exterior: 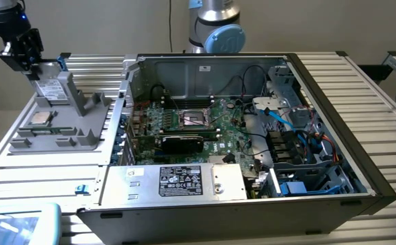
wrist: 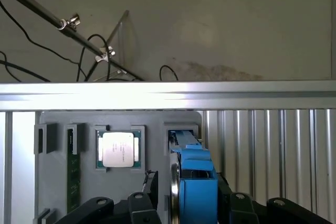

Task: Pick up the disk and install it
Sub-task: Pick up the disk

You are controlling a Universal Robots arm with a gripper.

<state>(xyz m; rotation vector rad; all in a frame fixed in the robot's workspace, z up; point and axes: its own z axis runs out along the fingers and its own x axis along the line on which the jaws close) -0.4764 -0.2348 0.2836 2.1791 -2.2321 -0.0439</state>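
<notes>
The disk (exterior: pixel 50 91) stands on edge in the grey holder (exterior: pixel 82 133) at the exterior view's left, its white label facing out and a blue frame tab at its upper end. My gripper (exterior: pixel 32 70) hangs right over that upper end. In the wrist view the disk's blue frame (wrist: pixel 197 179) and silver edge sit between the two black fingers (wrist: pixel 151 182). My gripper (wrist: pixel 187 184) straddles the disk, open, with a gap showing between one finger and the silver edge.
In the holder, a square silver processor chip (wrist: pixel 118 149) and a green memory stick (wrist: pixel 73 179) lie beside the disk. The open computer case (exterior: pixel 361 168) stands at the exterior view's right, with a motherboard (exterior: pixel 198 122), a grey box with a black label (exterior: pixel 177 181) and blue-trimmed drive bays (exterior: pixel 300 186).
</notes>
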